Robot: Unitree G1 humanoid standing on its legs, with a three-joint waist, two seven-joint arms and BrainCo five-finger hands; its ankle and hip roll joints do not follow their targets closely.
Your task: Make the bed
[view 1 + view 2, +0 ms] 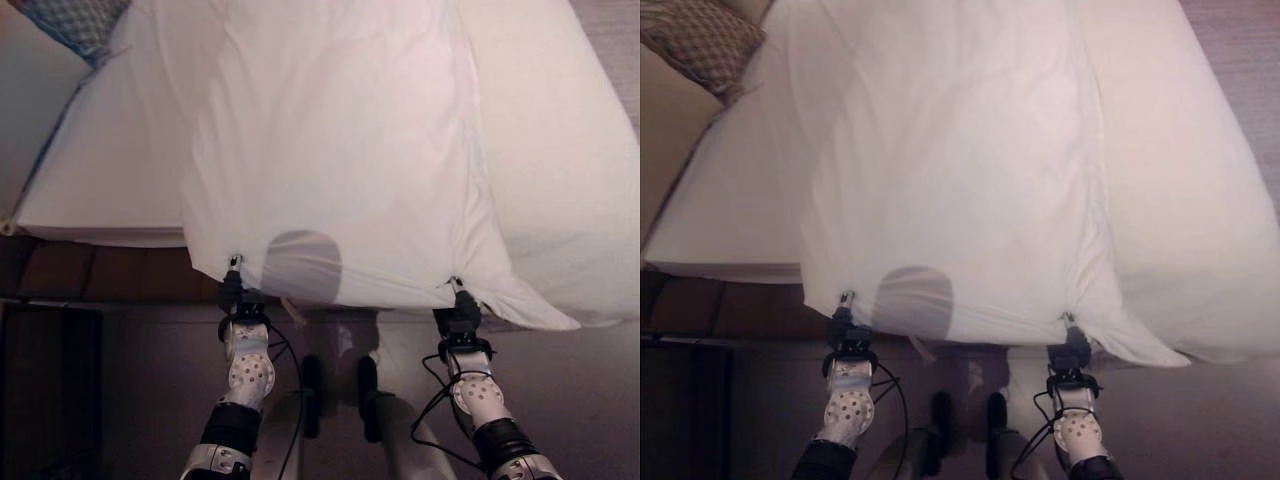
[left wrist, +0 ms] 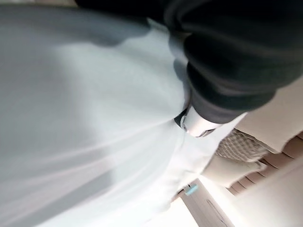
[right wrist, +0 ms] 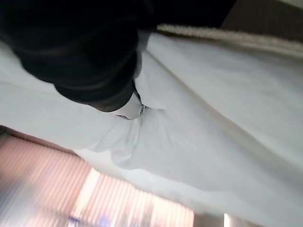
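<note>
A white duvet [image 1: 330,150] is being held by its near edge at the long side of the bed, with the left hand [image 1: 234,290] at about 7 o'clock in the left eye view and the right hand [image 1: 460,308] at about 5 o'clock. In each wrist view the cloth is being gathered into a tight bunch at the fingertips, so both hands are judged to be pinched shut on the duvet's hem. The duvet is lying in a long strip across the middle of the mattress [image 1: 110,170], its near edge overhanging the long side toward the floor. The mattress is being left uncovered at 9 o'clock and, under a lighter sheet, at 3 o'clock. A patterned pillow [image 1: 702,40] is sitting at 11 o'clock, at the head end. The task is judged to be at an early to middle stage: the cover is on and roughly centred, but spreading sideways, smoothing and pillow placement are remaining.
</note>
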